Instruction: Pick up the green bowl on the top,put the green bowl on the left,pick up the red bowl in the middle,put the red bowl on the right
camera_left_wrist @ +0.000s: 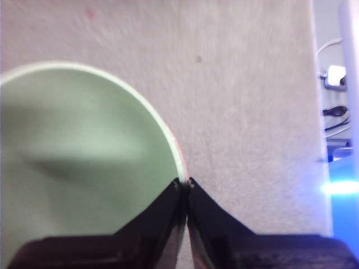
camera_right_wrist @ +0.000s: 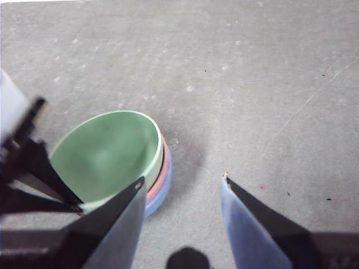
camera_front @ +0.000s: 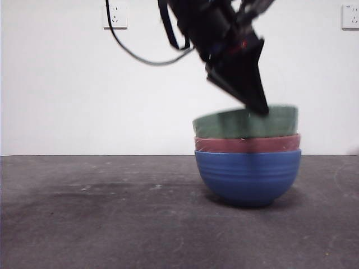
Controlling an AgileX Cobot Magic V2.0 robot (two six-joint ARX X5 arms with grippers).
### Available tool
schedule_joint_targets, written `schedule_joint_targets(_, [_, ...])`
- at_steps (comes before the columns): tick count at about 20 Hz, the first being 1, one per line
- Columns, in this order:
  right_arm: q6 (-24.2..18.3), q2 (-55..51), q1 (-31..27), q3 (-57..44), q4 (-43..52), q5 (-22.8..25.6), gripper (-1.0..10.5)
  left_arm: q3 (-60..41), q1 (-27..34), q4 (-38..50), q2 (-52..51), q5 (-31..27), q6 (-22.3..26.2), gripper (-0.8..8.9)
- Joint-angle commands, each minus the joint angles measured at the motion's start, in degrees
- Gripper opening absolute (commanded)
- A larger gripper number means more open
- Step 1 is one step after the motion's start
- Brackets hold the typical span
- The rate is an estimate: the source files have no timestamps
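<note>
Looking level across the table [camera_front: 84, 213], I see the green bowl [camera_front: 245, 123] tilted atop the red bowl [camera_front: 247, 144], which nests in the blue bowl [camera_front: 248, 176]; my left gripper [camera_front: 255, 101] meets the green bowl's rim from above. At my left wrist, my left gripper [camera_left_wrist: 184, 188] is pinched tight on that rim; the green bowl [camera_left_wrist: 78, 168] is empty. From my right wrist, my right gripper [camera_right_wrist: 182, 190] hangs spread, high above the table, away from the stack.
</note>
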Motion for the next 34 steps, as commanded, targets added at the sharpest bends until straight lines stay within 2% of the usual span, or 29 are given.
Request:
schedule_joint_targets(1, [-0.2,0.0,0.0,0.3,0.3,0.1,2.2,5.5,0.0,-4.6,-0.1,0.1,-2.5,-0.09])
schedule_joint_targets(4, [-0.2,0.0,0.0,0.3,0.4,0.1,2.2,11.6,0.5,-12.4,-1.1,-0.9,-7.8,-0.09])
schedule_joint_targets(8, [-0.3,0.0,0.0,0.3,0.3,0.3,2.2,11.6,2.5,-20.5,-6.7,-9.1,-12.3,-0.09])
schedule_joint_targets(11, [-0.2,0.0,0.0,0.3,0.3,2.8,2.2,11.2,6.9,-25.3,-9.0,-8.9,-14.8,-0.09])
schedule_joint_targets(13, [-0.2,0.0,0.0,0.3,0.3,2.9,2.2,9.9,10.0,-25.1,-10.1,-8.9,-15.3,-0.09])
schedule_joint_targets(18, [-0.1,0.0,0.0,0.3,0.4,2.9,2.2,3.5,16.0,-18.1,-13.3,-9.1,-17.9,-0.09])
schedule_joint_targets(23, [0.4,0.0,0.0,0.3,0.9,2.9,2.2,-10.3,20.0,-5.2,-14.4,-10.5,-20.6,-0.09])
schedule_joint_targets(27, [0.4,0.7,0.0,0.3,1.0,2.9,2.2,-21.6,20.3,6.3,-14.4,-16.8,-21.3,-0.09])
schedule_joint_targets(31, [0.9,3.0,0.0,0.3,1.1,2.6,2.2,-28.0,19.9,13.6,-14.4,-17.7,-21.2,-0.09])
schedule_joint_targets(34, [1.0,4.7,0.0,0.3,1.6,2.5,2.2,-30.8,19.9,15.9,-14.4,-17.7,-21.2,-0.09])
